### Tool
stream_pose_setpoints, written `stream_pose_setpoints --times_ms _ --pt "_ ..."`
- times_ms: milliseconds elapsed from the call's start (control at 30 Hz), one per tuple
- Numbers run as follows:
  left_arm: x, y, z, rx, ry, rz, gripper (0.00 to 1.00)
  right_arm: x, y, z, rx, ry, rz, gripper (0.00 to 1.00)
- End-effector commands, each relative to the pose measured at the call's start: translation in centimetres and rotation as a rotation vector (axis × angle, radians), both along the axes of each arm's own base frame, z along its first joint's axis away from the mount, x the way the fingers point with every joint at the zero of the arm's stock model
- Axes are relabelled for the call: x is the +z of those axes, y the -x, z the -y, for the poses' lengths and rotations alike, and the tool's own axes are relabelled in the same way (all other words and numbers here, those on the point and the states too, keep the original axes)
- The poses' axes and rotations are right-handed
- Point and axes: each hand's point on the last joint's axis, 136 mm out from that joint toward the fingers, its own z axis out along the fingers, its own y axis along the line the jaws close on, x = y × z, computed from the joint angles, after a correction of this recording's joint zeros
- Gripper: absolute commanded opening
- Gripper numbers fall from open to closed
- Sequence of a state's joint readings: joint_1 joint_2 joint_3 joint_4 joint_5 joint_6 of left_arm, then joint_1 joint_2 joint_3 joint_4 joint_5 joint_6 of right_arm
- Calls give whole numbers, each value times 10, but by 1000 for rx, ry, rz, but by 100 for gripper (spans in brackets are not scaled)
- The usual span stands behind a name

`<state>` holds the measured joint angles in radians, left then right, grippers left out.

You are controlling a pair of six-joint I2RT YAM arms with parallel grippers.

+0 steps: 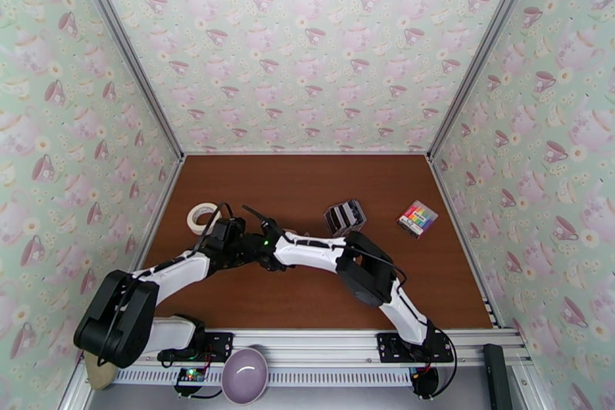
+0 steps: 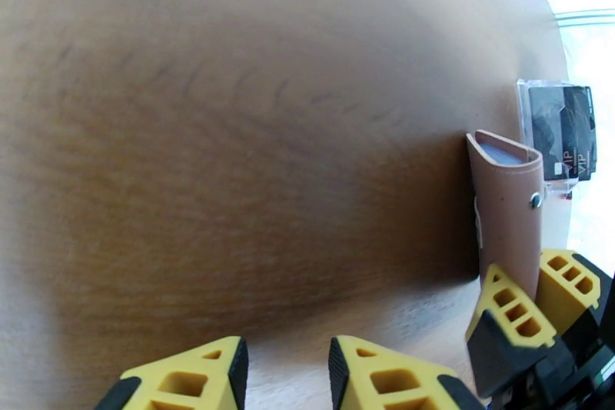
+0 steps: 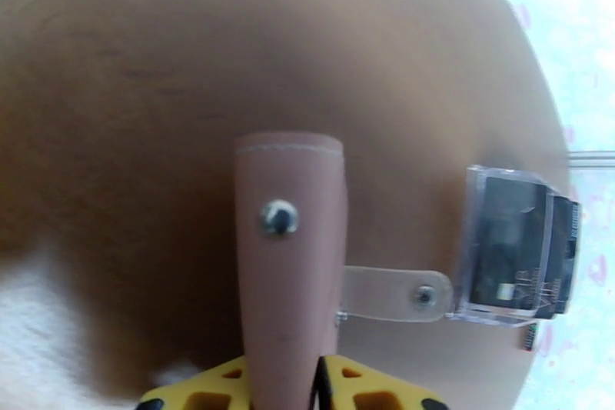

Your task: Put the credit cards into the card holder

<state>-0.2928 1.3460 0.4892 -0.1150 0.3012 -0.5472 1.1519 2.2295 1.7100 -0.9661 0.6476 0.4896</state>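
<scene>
Left fingers [image 2: 184, 381] stand spread, with bare counter [image 1: 307, 181] showing through the gap and nothing between them. Right fingers [image 3: 369, 392] pinch the near end of the card holder [image 3: 288, 250], one pad on each face. The holder is a pale pink case that extends away from the fingers over the counter. Its far end is parted, exposing a blue-grey lining in the left wrist view. A metal snap stud sits on its outer face, and a translucent snap tab [image 3: 396, 294] with a second stud projects sideways toward the credit cards [image 2: 565, 131]. The cards stand bunched on edge in a clear plastic stand [image 3: 470, 250]. White lettering "VIP" is legible on the dark front card; no other writing can be read. In the top view both sets of fingers meet left of centre. The cards are well apart from them, to the right and slightly farther back. A rainbow-striped rectangle [image 1: 417, 218] lies beyond the cards near the right wall, and a white tape roll [image 1: 202, 216] lies just behind the left arm, close to the left wall. Open counter runs from the holder back to the rear wall, and between the holder and the cards. A purple bowl [image 1: 244, 375] rests on the metal rail at the near edge, between the two arm bases.
</scene>
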Motion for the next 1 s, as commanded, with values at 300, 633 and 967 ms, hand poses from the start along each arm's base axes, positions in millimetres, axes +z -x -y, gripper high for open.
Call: stream_pose_setpoints --times_ms 300,633,967 --pt "13 -10 1 9 29 41 36 -17 24 -33 27 -222 -156 50" --pt "34 -13 34 -114 46 92 38 42 12 -22 14 -337 -93 57" --pt "21 -18 72 -184 59 66 38 72 -6 19 -24 -426 -67 43"
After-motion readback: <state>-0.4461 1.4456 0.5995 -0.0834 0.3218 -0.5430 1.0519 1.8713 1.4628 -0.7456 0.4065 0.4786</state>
